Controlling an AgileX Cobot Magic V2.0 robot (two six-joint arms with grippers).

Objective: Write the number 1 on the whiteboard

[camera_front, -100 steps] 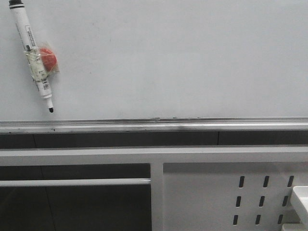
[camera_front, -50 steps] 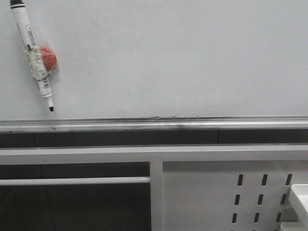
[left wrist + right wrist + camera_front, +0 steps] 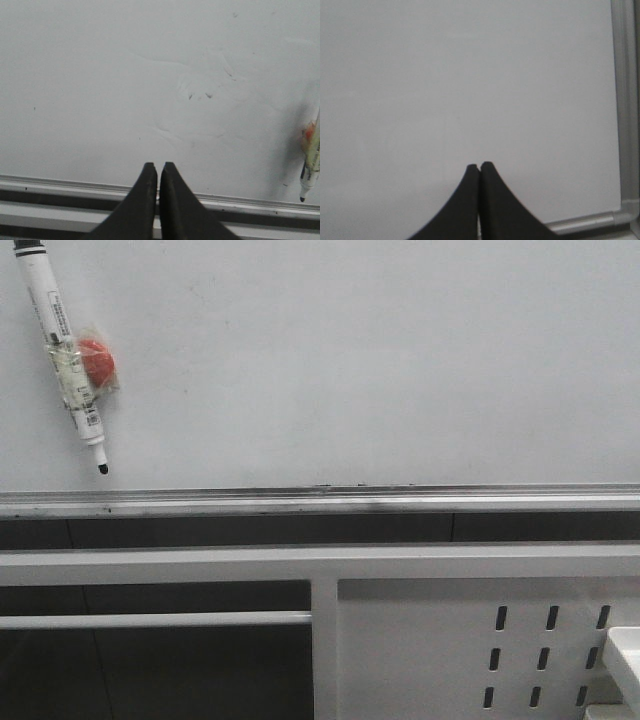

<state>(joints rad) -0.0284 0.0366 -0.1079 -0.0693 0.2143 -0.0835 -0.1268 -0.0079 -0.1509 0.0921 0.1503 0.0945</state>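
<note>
Whiteboard and marker beyond left claw [image 3: 158,167]

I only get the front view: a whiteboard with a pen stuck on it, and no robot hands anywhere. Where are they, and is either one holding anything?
Observer: The left gripper faces the whiteboard, jaws closed on nothing.
Operator: And the other one?
Observer: The right gripper is closed and empty too, near the board's metal frame corner.
Operator: Anything written so far?
Observer: No stroke in any view. The left wrist view shows only faint smudges on the board, some way from the marker.
</note>
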